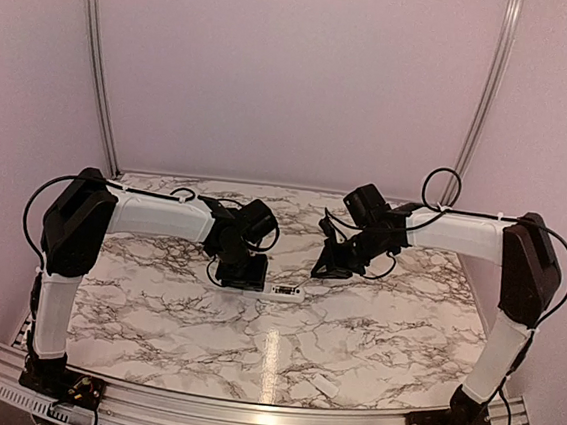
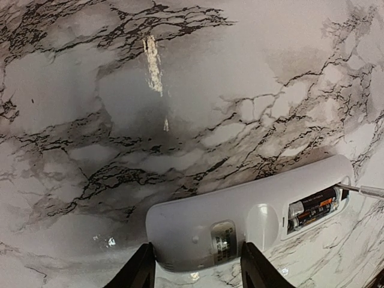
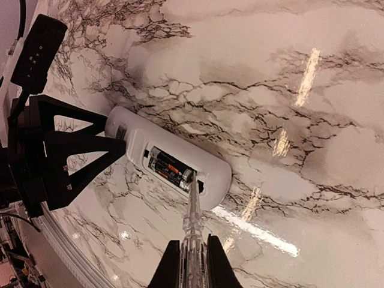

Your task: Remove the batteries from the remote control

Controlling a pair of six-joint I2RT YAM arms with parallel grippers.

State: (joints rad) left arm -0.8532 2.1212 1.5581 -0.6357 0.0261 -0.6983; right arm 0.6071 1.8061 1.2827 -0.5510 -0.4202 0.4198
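Found the remote control (image 2: 240,222) lying back-up on the marble table (image 2: 180,90), low in the left wrist view, both batteries (image 2: 312,209) side by side in its opened back at right. Noted the left gripper (image 2: 198,258) clamped across the opposite end, the right gripper (image 3: 193,267) closed tight on a thin silvery tool (image 3: 193,207), tip just beside the batteries.

- The table (image 1: 153,311) is patterned as white marble, veined in black and grey.
- The remote control (image 2: 240,204) is coloured plain white.
- The batteries (image 2: 312,208) are black, marked with orange.
- The tool (image 3: 193,222) is silvery.
- The arms (image 1: 152,218) are covered in white, jointed in black.
- The backdrop (image 1: 297,73) is tinted pale lilac-pink.
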